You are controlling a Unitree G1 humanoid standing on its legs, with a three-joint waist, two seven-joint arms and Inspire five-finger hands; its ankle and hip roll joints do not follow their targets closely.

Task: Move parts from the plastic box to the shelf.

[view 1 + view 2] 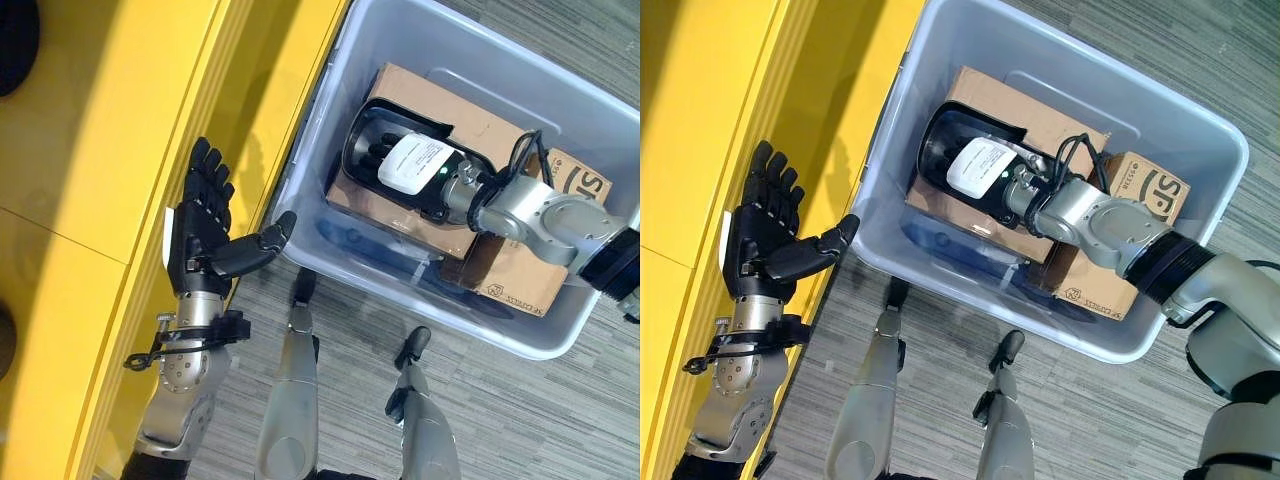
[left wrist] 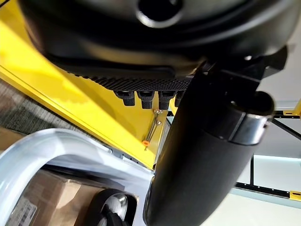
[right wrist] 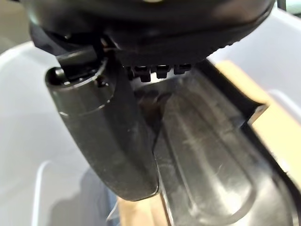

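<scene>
A black moulded plastic part point(image 1: 440, 205) lies on a flat cardboard box point(image 1: 420, 95) inside the grey plastic box point(image 1: 420, 310). My right hand point(image 1: 415, 165) reaches into that box from the right. Its fingers lie fairly straight in the part's hollow, and its thumb point(image 3: 108, 132) rests against the part's rim point(image 3: 211, 155). The yellow shelf point(image 1: 100, 120) runs along the left, right beside the box. My left hand point(image 1: 200, 235) hovers open and empty over the shelf's edge. Its thumb point(image 2: 202, 155) points toward the box wall.
A smaller cardboard box point(image 1: 520, 275) sits at the near right of the plastic box, under my right forearm. Something bluish point(image 1: 370, 240) lies below the flat cardboard. Grey striped carpet point(image 1: 520, 410) surrounds the box. Dark round things point(image 1: 15, 40) rest on the shelf top.
</scene>
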